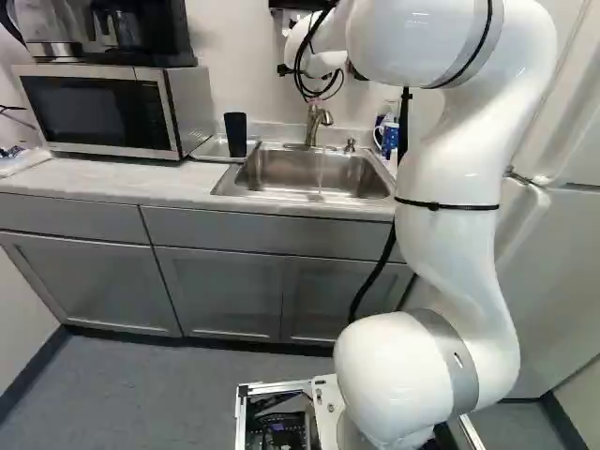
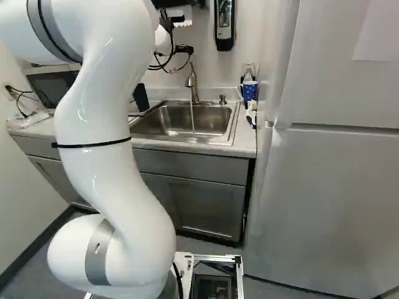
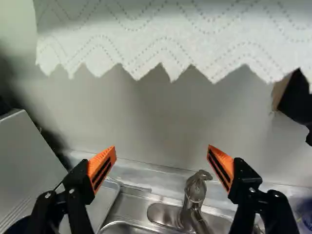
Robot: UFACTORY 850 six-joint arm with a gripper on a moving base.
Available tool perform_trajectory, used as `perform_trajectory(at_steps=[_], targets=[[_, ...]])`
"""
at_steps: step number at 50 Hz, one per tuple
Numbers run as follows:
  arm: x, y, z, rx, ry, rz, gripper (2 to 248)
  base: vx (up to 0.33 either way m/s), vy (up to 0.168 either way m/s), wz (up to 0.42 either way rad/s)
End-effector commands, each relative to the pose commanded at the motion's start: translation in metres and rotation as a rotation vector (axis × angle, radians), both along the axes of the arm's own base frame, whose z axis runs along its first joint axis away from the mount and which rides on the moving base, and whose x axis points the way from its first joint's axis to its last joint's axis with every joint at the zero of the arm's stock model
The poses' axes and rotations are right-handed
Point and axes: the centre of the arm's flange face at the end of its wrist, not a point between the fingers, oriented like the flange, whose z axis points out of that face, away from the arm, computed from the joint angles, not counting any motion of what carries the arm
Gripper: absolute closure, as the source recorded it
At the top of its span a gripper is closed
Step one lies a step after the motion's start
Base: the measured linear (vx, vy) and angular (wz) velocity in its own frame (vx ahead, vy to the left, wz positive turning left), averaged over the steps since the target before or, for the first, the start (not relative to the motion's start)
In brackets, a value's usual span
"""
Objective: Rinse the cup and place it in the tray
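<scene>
Pale wall (image 3: 151,117) beyond widely parted fingers (image 3: 103,167)

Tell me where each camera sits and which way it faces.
Left base: behind arm, to its left, facing sink and microwave; arm stands right of middle.
Right base: behind arm, to its right, facing sink and fridge; arm left of middle.
Wrist: mounted there, looking along the open end effector at paper towel and wall.
All share the faucet.

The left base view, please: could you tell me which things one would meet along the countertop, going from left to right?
Microwave, dark cup, faucet, small pump, blue mug.
</scene>
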Motion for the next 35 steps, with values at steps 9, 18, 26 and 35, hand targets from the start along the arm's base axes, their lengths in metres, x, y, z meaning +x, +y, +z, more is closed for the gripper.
perform_trajectory(at_steps=[9,18,26,35], targets=[[-0.0006,0.0000,-0.0027,-0.002,0.031,0.001,3,0.000,0.000,0.000],[-0.0012,0.0001,-0.0055,-0.004,0.063,0.002,3,0.000,0.000,0.000],[-0.0019,0.0001,-0.0080,-0.005,0.091,0.003,3,0.000,0.000,0.000],[-0.0042,0.0001,-0.0102,-0.007,0.120,0.004,3,0.000,0.000,0.000]])
